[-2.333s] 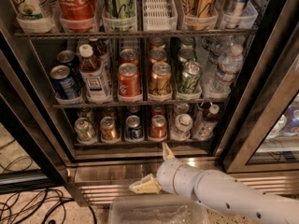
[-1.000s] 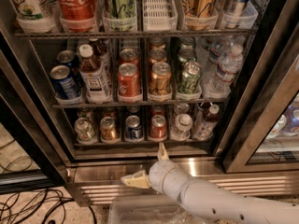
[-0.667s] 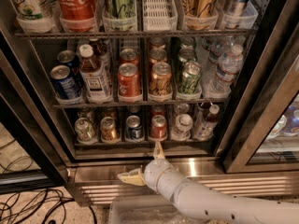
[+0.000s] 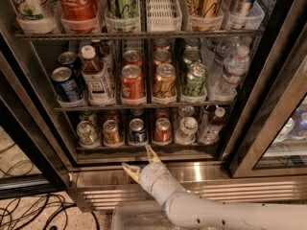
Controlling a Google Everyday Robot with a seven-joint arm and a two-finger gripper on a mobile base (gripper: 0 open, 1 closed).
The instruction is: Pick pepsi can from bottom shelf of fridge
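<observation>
One pepsi can (image 4: 137, 131) stands just above the spread claw (image 4: 137, 158).

White "Coca-Cola" script on large red plastic bottle (image 4: 76, 1), top rack, left. Letters "UP" on white-green bottle (image 4: 23, 1), far left. Other labels unreadable. The cream two-finger gripper (image 4: 139, 161), fingers spread, sits just before the bottom shelf (image 4: 192, 153).

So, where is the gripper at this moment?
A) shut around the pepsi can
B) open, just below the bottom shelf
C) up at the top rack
B: the gripper is open before the steel base of the fridge, just below the pepsi can on the bottom shelf, holding nothing.
</observation>
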